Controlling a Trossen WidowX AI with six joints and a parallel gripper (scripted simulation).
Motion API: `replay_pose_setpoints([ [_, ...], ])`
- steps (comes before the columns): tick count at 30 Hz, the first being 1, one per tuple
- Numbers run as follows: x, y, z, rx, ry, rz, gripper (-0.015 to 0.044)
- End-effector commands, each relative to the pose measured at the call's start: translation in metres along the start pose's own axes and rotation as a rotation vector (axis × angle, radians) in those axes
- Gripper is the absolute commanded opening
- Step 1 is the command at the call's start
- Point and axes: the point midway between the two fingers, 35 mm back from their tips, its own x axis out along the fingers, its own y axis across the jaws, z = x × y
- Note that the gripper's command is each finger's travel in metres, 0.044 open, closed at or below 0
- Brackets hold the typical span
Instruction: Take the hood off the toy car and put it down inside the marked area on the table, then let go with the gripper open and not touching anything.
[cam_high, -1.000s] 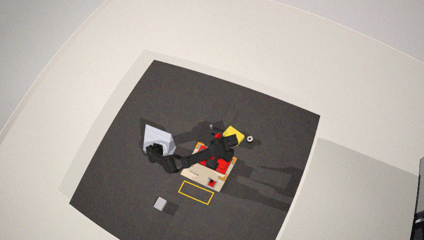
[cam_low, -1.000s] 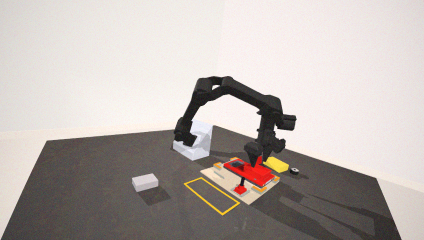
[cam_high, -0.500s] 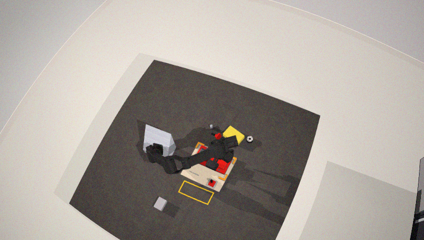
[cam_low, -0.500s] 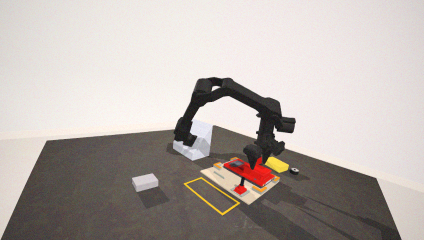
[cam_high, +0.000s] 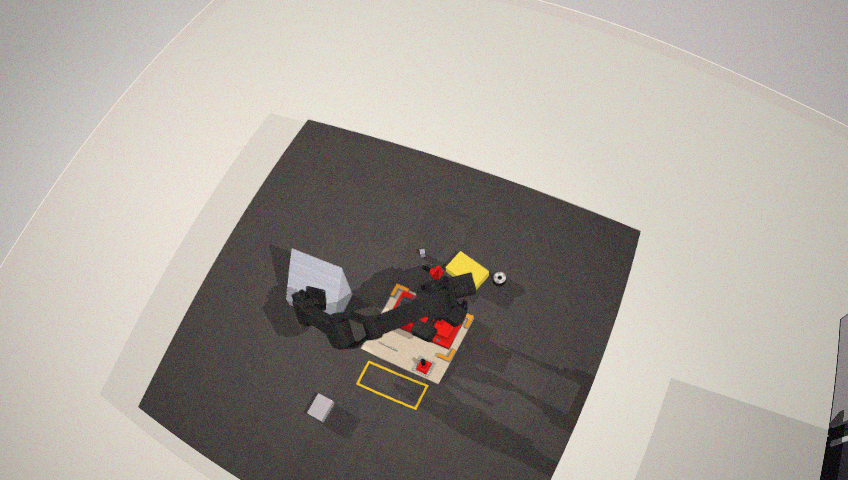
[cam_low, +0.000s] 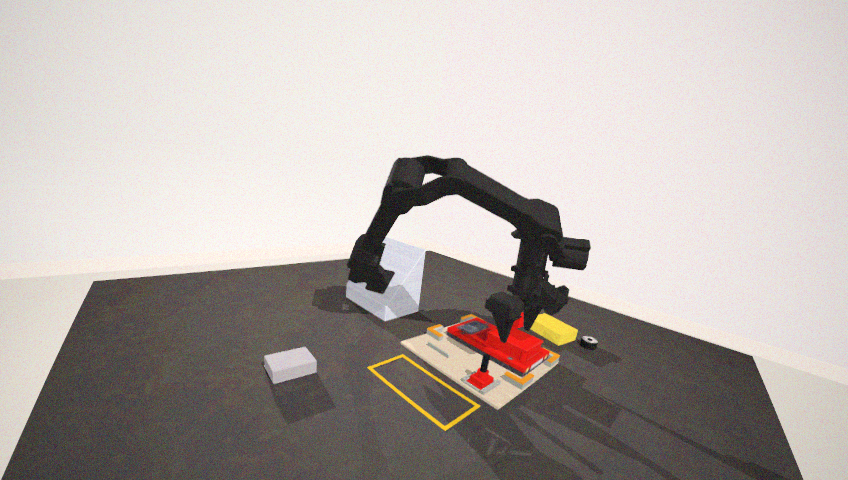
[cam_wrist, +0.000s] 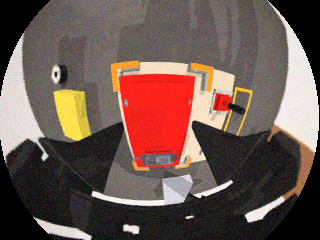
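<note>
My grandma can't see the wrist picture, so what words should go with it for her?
An open black pincer hangs over a red toy car on a pale board with orange corners. To the right are a small red block with a black peg and a yellow outline; to the left, a yellow block and a black-and-white ring.

Exterior view: the black arm (cam_low: 493, 193) arches over the tabletop (cam_low: 208, 356), its open fingers (cam_low: 516, 334) pointing down at the red toy car (cam_low: 517, 350). The car lies on a pale board (cam_low: 416, 343) between orange corner pieces. A red block with an upright black peg (cam_low: 484, 364) stands beside it. A yellow outline (cam_low: 410, 396) lies near the board; a pale block (cam_low: 290, 364) sits farther left, a yellow block (cam_low: 554, 329) behind the car.
</note>
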Motion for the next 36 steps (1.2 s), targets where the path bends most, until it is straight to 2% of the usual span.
replay_pose_setpoints([
  [1,0.002,0.0,0.0,-0.003,-0.004,-0.004,0.044],
  [30,0.016,-0.001,0.0,-0.002,-0.004,-0.004,0.044],
  [34,0.015,0.0,0.0,0.0,0.0,-0.001,0.0335],
  [36,0.015,0.0,0.0,0.0,0.0,-0.001,0.0322],
])
